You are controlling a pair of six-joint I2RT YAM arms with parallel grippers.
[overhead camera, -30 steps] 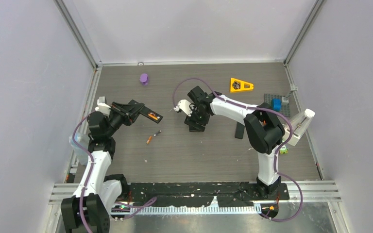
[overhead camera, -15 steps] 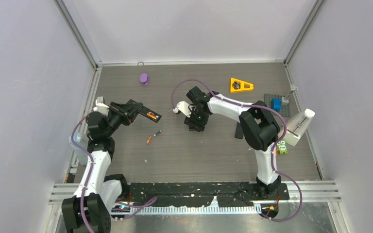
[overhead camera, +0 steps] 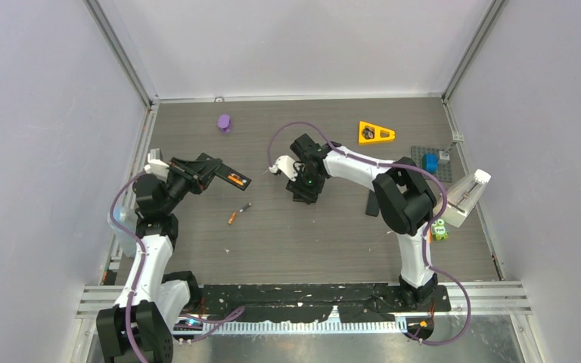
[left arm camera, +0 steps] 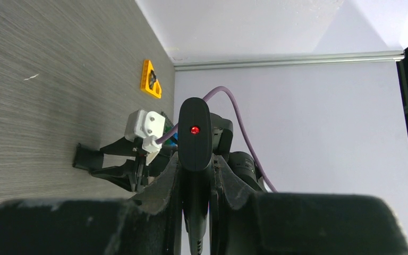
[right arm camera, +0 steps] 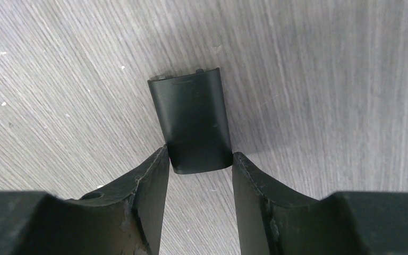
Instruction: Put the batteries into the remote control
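And there was the right gripper (right arm camera: pixel 199 159), down at the table with its fingers (right arm camera: pixel 149 186) standing partly apart on either side of the near end of a small black cover (right arm camera: pixel 194 119). The pads sat right at the cover's two long edges. Whether they actually had hold of it, I couldn't tell.

This looked like the pick-up of the cover, and that would take care. It's a thin, flat piece lying flush on the wood, so the fingertips would need to stay low and square to its sides. Only the near end sat between the fingers, and most of the cover reached out beyond them. I'd expect it to swing or droop on a lift unless the squeeze was firm and the rise straight and slow.

Over on the other side, the left gripper (left arm camera: pixel 194 178) was clamped tight on the black remote (left arm camera: pixel 193 127). The remote poked out past the fingertips toward the right arm, and the overhead view showed an orange strip in its open back, probably a battery.

Two loose batteries (overhead camera: pixel 239 212), one orange and one dark grey, lay on the table between the two grippers. They were off to the right gripper's left and a little nearer the bases. They were near the remote's far tip but touching nothing.
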